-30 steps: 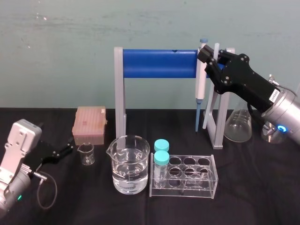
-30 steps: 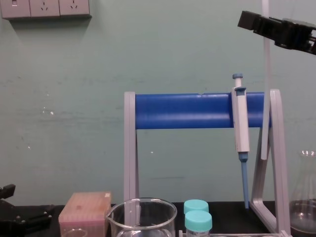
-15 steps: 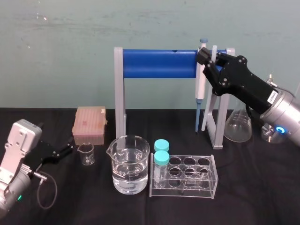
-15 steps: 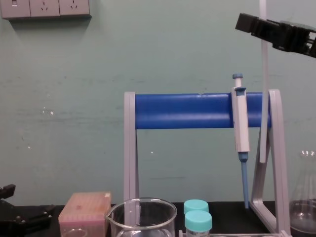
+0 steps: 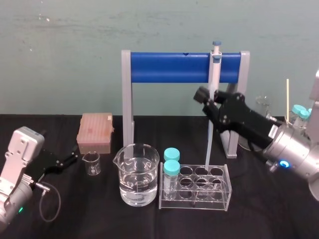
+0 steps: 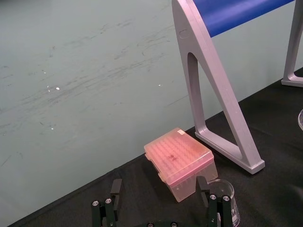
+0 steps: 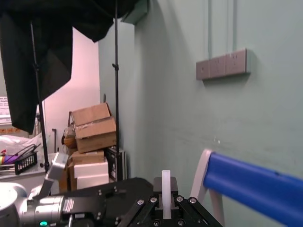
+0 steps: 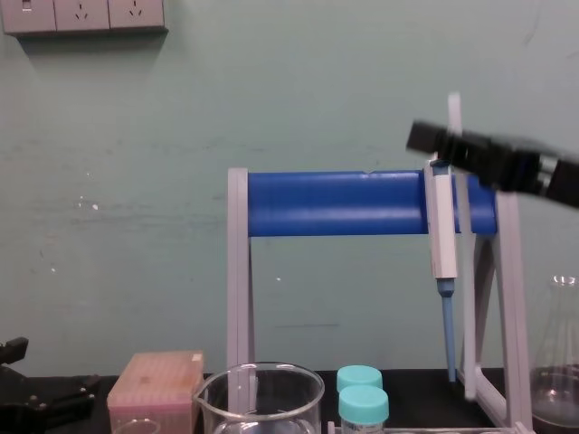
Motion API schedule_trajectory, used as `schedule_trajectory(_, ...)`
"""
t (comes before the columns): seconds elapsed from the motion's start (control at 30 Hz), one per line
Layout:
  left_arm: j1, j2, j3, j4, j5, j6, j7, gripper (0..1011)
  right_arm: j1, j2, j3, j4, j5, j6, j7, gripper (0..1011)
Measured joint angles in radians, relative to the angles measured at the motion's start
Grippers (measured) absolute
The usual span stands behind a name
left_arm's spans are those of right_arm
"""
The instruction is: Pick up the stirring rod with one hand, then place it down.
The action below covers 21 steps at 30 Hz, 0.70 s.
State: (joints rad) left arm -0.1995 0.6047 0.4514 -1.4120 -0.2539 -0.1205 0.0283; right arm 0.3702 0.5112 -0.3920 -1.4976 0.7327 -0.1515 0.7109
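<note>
My right claw [image 5: 206,98] is clamped tight around the stirring rod [image 5: 208,147], holding it above the tube rack [image 5: 222,191]. The rod hangs almost upright, its lower end at the rack's back row. My left claw [image 5: 67,160] rests on the tabletop [image 5: 279,209] well left of the rack, fingers spread apart.

You have a whitish, translucent stirring rod [image 5: 208,149] and a black right gripper [image 5: 205,99] — plus a blue bar [image 5: 169,68] on grey legs [image 5: 126,99], a pink tip box [image 5: 94,133], teal caps [image 5: 171,154], black cloth [image 5: 99,209]
</note>
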Motion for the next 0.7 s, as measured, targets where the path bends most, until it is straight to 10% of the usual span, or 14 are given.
schedule_trajectory(0.7, 0.0, 0.0, 0.0, 0.0, 0.0, 0.0, 0.0, 1000, 0.022, -0.061, -0.047, 0.186, -0.052, -0.039, 0.029, 64)
